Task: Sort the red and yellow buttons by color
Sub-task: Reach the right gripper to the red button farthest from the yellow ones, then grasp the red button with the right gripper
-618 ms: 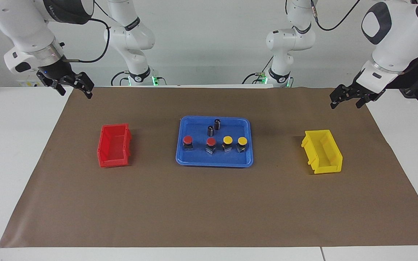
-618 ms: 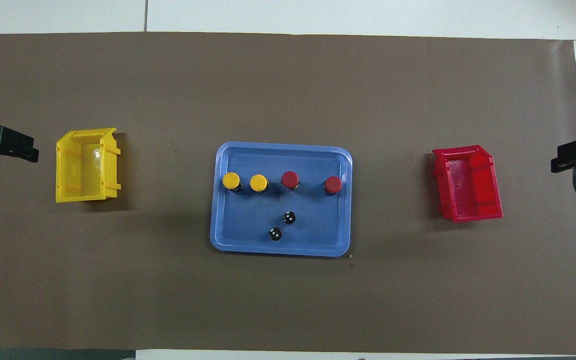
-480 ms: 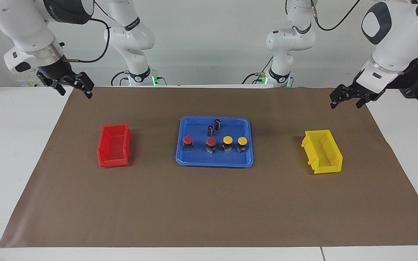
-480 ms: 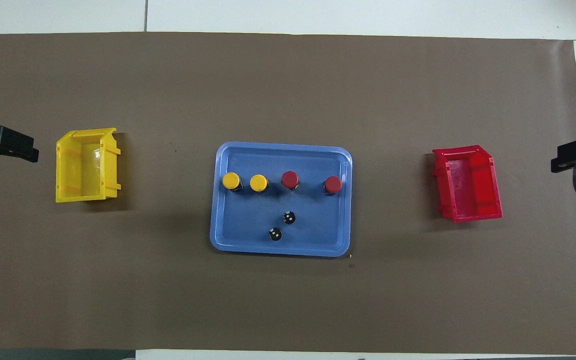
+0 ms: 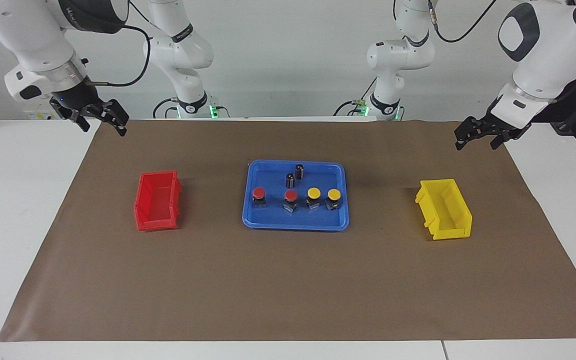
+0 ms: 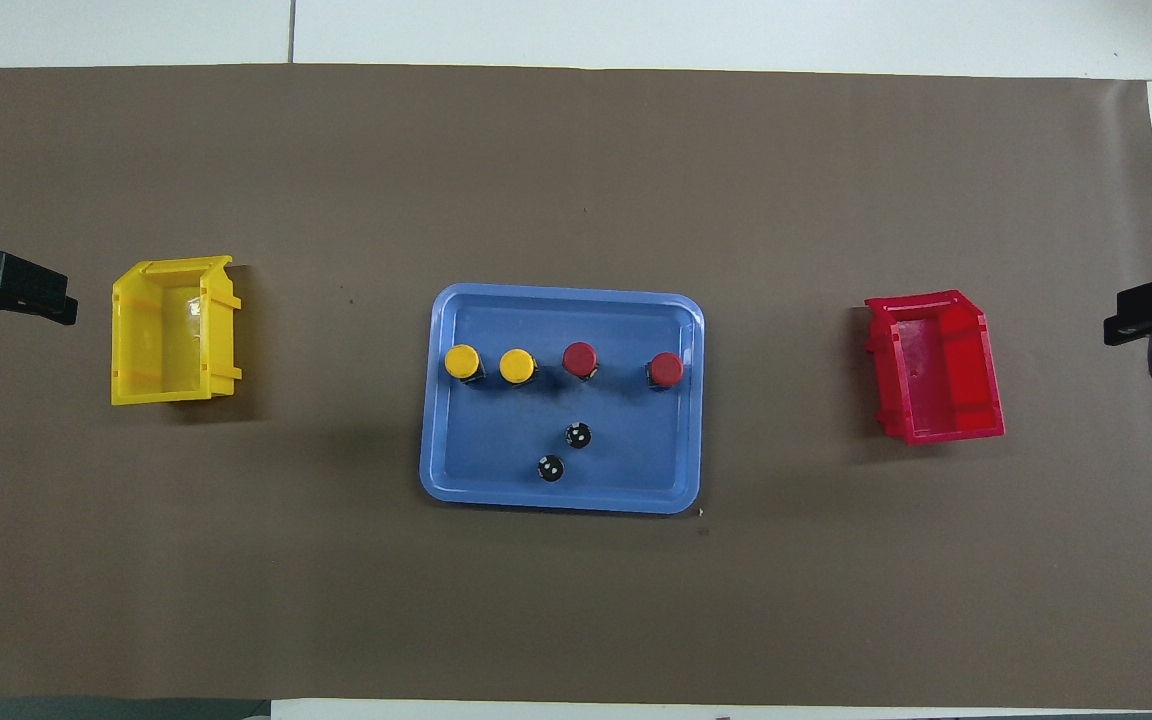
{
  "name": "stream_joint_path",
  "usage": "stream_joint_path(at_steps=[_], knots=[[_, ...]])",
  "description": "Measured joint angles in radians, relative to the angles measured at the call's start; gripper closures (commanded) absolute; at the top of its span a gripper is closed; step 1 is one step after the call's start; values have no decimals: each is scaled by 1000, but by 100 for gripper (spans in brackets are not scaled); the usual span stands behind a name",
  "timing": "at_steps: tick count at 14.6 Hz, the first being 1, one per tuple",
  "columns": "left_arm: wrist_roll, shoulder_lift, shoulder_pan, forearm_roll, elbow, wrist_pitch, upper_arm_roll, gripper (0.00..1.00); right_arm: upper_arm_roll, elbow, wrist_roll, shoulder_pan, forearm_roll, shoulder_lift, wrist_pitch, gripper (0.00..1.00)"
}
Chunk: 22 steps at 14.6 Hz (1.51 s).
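1. My left pincer [image 5: 479,136] hangs over the table [image 5: 543,200] edge near the yellow bin [image 5: 445,208], my right pincer [image 5: 100,120] near the red bin [image 5: 158,200]; both wait, spread open and empty.
2. The blue tray [image 5: 295,223] could slide if bumped.
3. Reaching the yellow buttons [image 5: 323,194], I might clip their red neighbours [image 5: 274,194].
4. The dark cylinders [image 5: 294,175] just beside them could topple.
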Motion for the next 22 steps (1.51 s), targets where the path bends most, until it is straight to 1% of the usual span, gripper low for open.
stream_joint_path(at_steps=[4,6,8,10,11,12,14,15,17,19,22], knots=[[0,0,0,0,0,0,0,0,4,3,0,2,6,0,10,0],[0,0,0,0,0,0,0,0,26,15,0,8,20,4,24,0],[0,0,0,0,0,0,0,0,53,39,36,44,24,17,26,0],[0,0,0,0,0,0,0,0,67,65,163,134,24,56,33,0],[0,0,0,0,-1,0,0,0,71,83,235,196,23,93,56,0],[0,0,0,0,-1,0,0,0,73,105,309,261,20,142,92,0],[0,0,0,0,-1,0,0,0,76,124,453,372,13,239,206,0],[0,0,0,0,-1,0,0,0,77,117,502,414,10,279,261,0],[0,0,0,0,-1,0,0,0,77,65,556,474,1,334,371,0],[0,0,0,0,-1,0,0,0,76,-15,593,511,-35,356,464,0],[0,0,0,0,-1,0,0,0,76,-136,621,544,-75,368,573,0]])
